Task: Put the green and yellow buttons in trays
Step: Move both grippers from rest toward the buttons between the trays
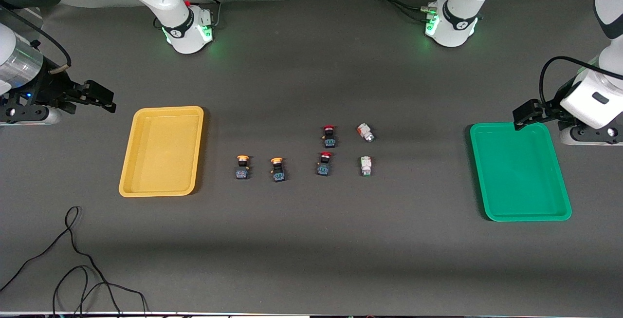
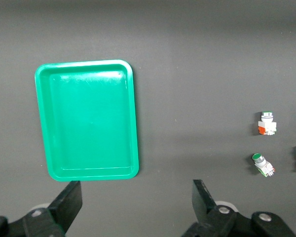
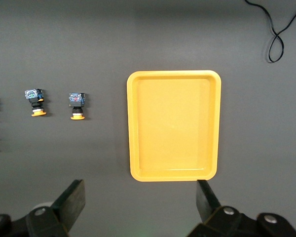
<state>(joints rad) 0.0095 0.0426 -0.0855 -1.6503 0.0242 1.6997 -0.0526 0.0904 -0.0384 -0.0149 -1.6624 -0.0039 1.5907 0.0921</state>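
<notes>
Buttons lie in a loose group on the dark table (image 1: pixel 302 240), between the two trays; none sits in a tray. Two orange-yellow capped switches, one (image 1: pixel 242 167) and the other (image 1: pixel 278 169), lie side by side nearest the yellow tray (image 1: pixel 127 172), which rests toward the right arm's end of the table; each has a black-blue body. Two red-capped switches, one (image 1: pixel 329 136) and one (image 1: pixel 324 163), occupy the middle of the group, the first farther from the front camera than the second. Two whitish switches lie toward the left arm's end: the one with orange marks (image 1: pixel 365 132) is farther from the front camera and tilted; the one with green marks (image 1: pixel 365 165) is nearer. The green tray (image 1: pixel 479 181) rests toward the left arm's end of the table, well apart from the switches.

The left gripper (image 2: pixel 137 205) hangs above the table just beside the green tray's rim; its fingers (image 2: pixel 71 200) stand wide apart and hold nothing. The right gripper (image 3: pixel 140 200) hangs above the table just beside the yellow tray; its fingers (image 3: pixel 73 197) stand wide apart and hold nothing. A black cable (image 1: pixel 73 259) lies looped on the table near the front camera, at the right arm's end.
</notes>
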